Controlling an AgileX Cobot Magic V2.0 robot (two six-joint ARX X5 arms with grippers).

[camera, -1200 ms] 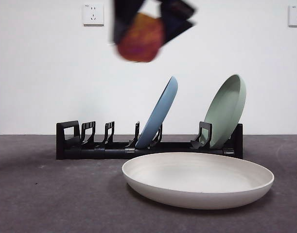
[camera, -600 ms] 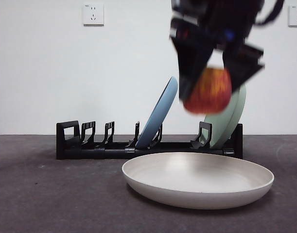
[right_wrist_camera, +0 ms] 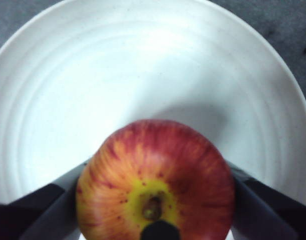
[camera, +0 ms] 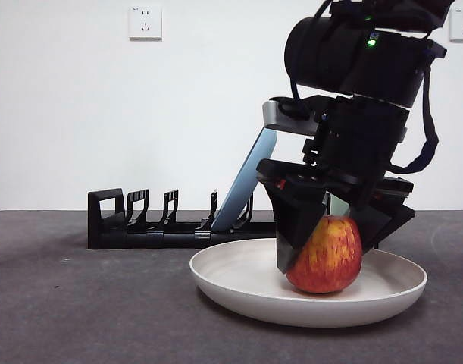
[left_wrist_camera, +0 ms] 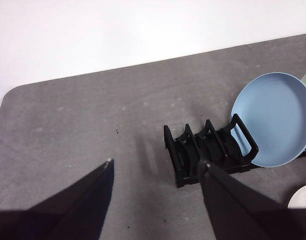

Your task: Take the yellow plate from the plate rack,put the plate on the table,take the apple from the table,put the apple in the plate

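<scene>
The cream plate (camera: pixel 239 277) lies flat on the desk (camera: pixel 79 303) nearest the camera, and the apple (camera: pixel 326 256) sits in it, stem up, with the right claw (camera: pixel 330 239) clamped on its two sides. Behind stands the black rack (camera: pixel 140 227), a blue plate (camera: pixel 250 182) leaning in its slots. The left claw (left_wrist_camera: pixel 155 172) hangs wide and empty above the desk near the rack's handle end.
</scene>
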